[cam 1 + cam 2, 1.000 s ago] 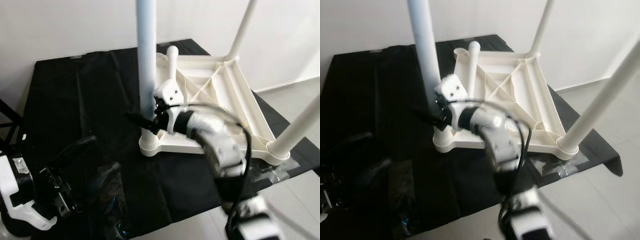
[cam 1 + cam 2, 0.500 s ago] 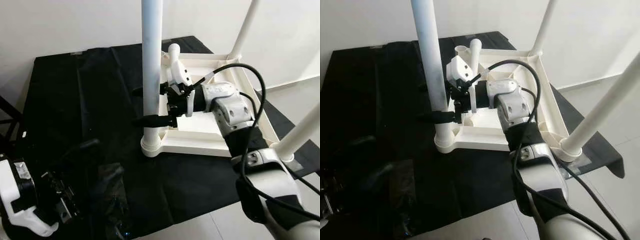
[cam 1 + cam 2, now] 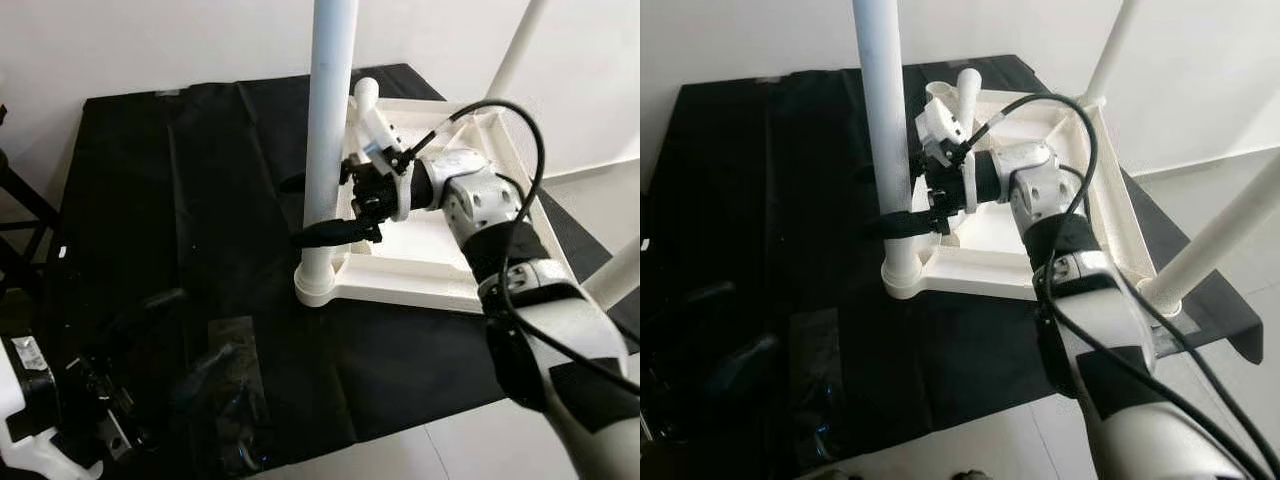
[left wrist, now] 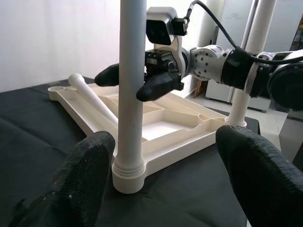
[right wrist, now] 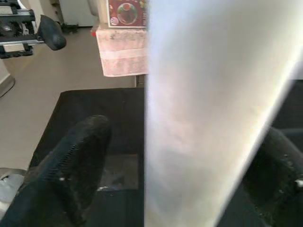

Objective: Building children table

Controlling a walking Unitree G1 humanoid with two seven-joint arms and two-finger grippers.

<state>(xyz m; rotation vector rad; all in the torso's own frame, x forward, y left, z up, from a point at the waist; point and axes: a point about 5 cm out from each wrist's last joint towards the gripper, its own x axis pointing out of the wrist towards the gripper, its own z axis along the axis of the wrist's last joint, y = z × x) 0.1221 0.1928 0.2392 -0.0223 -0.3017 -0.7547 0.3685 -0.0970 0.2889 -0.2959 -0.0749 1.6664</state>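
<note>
Seating the near leg into the upturned tabletop

Your left claw (image 3: 130, 330) hangs low by the bench's near left corner, fingers wide apart and empty. The tabletop (image 3: 470, 215) lies upside down toward the bench's (image 3: 150, 200) right edge; your right claw (image 3: 318, 210) straddles the near-corner leg (image 3: 325, 150), fingers spread either side, not clearly gripping. Close squarely, keep the leg upright, turn it to screw it in.

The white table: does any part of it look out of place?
Yes. One leg lies loose inside the upturned table frame, beside an empty corner socket, while the other legs, such as the near leg, stand upright.
</note>
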